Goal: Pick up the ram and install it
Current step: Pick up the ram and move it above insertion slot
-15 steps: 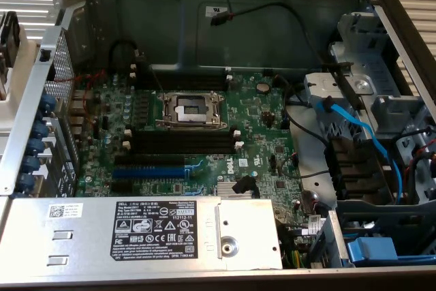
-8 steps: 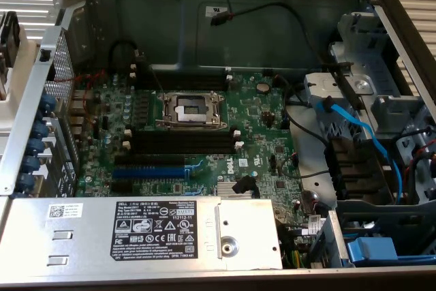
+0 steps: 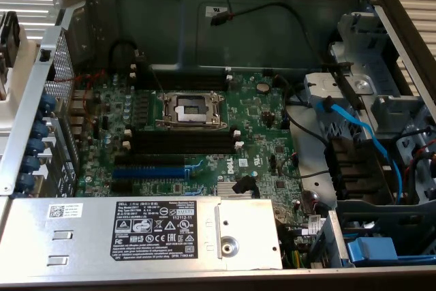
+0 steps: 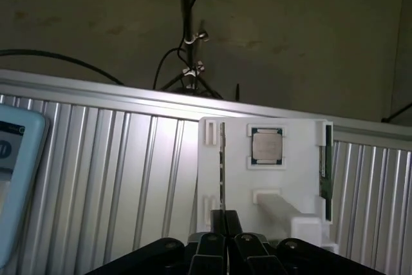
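Note:
The ram (image 4: 222,165) is a thin dark stick held on edge in my gripper above a white holder (image 4: 283,178) on the ribbed metal table. My gripper (image 4: 224,220) sits right over the stick's near end, its black fingers shut on the ram's edge. A second green stick (image 4: 327,165) stands in the holder's other slot. In the exterior view the open computer case shows the green motherboard (image 3: 259,134) with empty black slots (image 3: 180,142) with white end clips beside the blue slot (image 3: 150,172).
A square processor chip (image 4: 266,146) lies in the white holder beside the second stick. A pale blue device (image 4: 16,172) stands beside the holder. In the case, the metal processor socket (image 3: 191,110), a labelled silver box (image 3: 136,230) and blue cables (image 3: 361,134) surround the slots.

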`<state>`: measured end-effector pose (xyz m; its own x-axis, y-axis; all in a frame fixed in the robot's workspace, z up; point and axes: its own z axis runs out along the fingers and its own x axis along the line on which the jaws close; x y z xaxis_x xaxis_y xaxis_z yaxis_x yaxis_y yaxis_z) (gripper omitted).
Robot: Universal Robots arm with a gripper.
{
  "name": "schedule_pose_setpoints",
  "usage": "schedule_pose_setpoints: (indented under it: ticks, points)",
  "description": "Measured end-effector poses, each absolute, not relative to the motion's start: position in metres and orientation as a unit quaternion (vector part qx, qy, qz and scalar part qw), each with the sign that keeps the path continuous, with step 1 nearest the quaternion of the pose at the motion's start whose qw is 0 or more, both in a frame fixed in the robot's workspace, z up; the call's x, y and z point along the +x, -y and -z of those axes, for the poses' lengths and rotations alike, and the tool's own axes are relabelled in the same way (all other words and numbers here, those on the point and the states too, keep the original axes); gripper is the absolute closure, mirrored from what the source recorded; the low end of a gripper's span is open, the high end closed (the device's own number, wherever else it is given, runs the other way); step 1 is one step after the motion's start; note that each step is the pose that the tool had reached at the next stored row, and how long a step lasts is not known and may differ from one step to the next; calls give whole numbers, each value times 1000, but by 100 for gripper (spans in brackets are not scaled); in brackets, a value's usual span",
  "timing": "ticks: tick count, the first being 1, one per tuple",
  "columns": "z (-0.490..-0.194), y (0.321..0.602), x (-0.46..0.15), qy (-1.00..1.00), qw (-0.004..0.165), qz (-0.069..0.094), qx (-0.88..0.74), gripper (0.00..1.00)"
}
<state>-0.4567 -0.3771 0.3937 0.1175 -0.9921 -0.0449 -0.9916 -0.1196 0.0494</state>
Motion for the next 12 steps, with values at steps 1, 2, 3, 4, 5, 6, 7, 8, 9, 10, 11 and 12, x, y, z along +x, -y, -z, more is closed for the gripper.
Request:
schedule_pose_setpoints:
  ticks: [1,2,3,4,5,6,7,8,9,10,11,12]
  points:
    - [-396,378,-455,663,4,33,747,88]
    - [-399,380,-452,663,4,34,747,88]
    - [-402,382,-450,663,4,34,747,88]
    - [-405,383,-448,663,4,34,747,88]
    - [-408,385,-445,663,5,34,747,88]
    - [-411,387,-443,663,5,35,747,88]
    - [-413,389,-441,663,5,35,747,88]
    - [-415,391,-439,663,5,35,747,88]
    - [-417,392,-437,663,5,35,747,88]
    - [-418,394,-435,663,5,35,747,88]
    - [-419,395,-434,663,5,35,747,88]
    - [-420,396,-432,663,6,35,747,88]
